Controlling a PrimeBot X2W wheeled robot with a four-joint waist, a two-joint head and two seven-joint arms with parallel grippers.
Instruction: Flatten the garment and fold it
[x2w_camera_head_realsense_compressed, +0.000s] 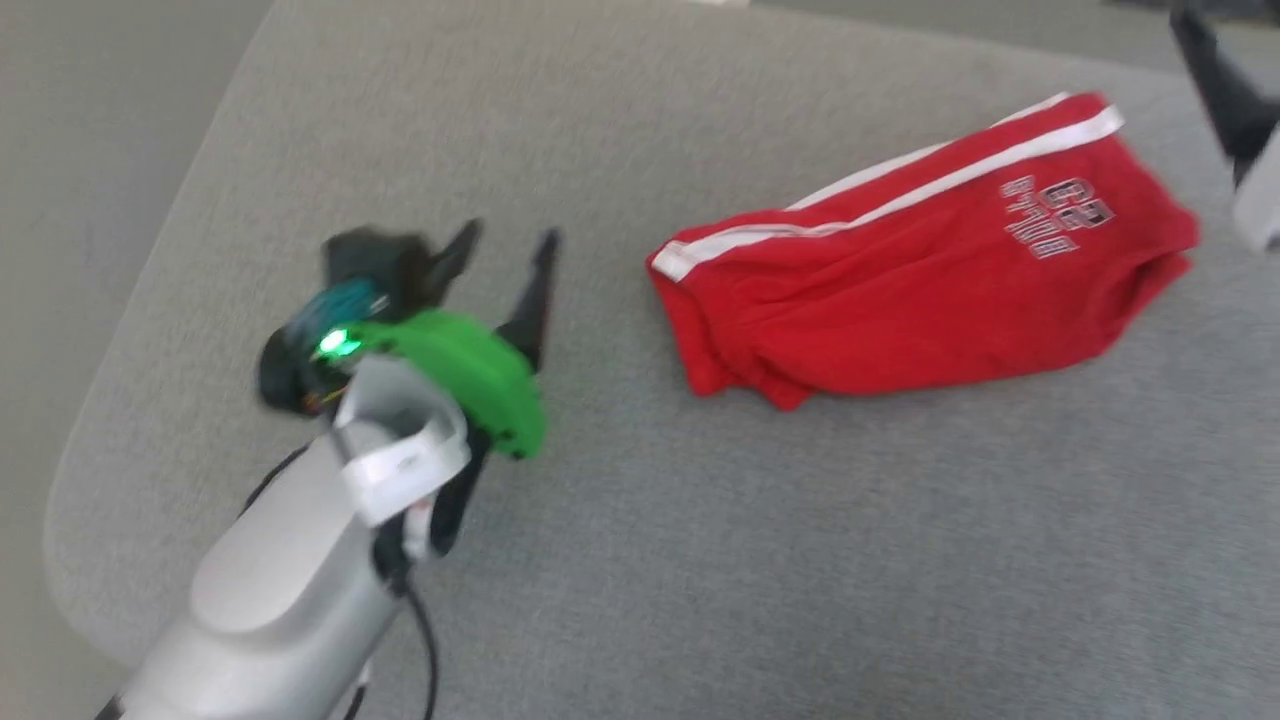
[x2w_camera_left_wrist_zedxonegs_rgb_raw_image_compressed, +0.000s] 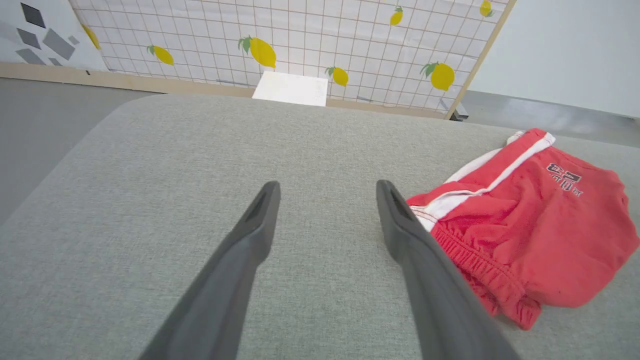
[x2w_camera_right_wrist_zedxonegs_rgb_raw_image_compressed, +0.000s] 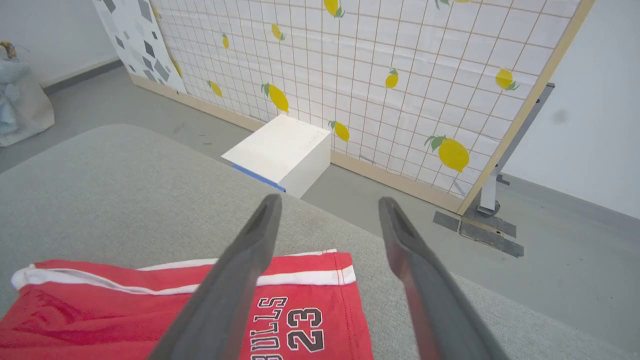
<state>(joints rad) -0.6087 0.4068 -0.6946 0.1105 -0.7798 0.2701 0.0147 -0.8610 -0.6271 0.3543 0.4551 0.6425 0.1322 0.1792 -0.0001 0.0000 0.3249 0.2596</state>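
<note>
The red shorts (x2w_camera_head_realsense_compressed: 930, 260) lie rumpled and folded over on the grey cushioned surface (x2w_camera_head_realsense_compressed: 700, 560), white trim along the far edge and printed lettering near the right end. My left gripper (x2w_camera_head_realsense_compressed: 505, 245) is open, left of the shorts and apart from them. In the left wrist view the left gripper (x2w_camera_left_wrist_zedxonegs_rgb_raw_image_compressed: 327, 187) hangs over bare cushion, with the shorts (x2w_camera_left_wrist_zedxonegs_rgb_raw_image_compressed: 540, 230) and their gathered waistband just right of the right finger. My right gripper (x2w_camera_right_wrist_zedxonegs_rgb_raw_image_compressed: 330, 202) is open above the shorts (x2w_camera_right_wrist_zedxonegs_rgb_raw_image_compressed: 305, 300), near the hem with the number print. Part of the right arm (x2w_camera_head_realsense_compressed: 1235, 120) shows at the head view's top right.
The cushion's rounded left edge (x2w_camera_head_realsense_compressed: 110, 400) drops to grey floor (x2w_camera_head_realsense_compressed: 90, 150). Beyond the far edge stand a white box (x2w_camera_right_wrist_zedxonegs_rgb_raw_image_compressed: 280, 152) and a lemon-patterned screen (x2w_camera_right_wrist_zedxonegs_rgb_raw_image_compressed: 380, 75) on a wooden frame. A grey bag (x2w_camera_right_wrist_zedxonegs_rgb_raw_image_compressed: 20, 95) sits on the floor at far left.
</note>
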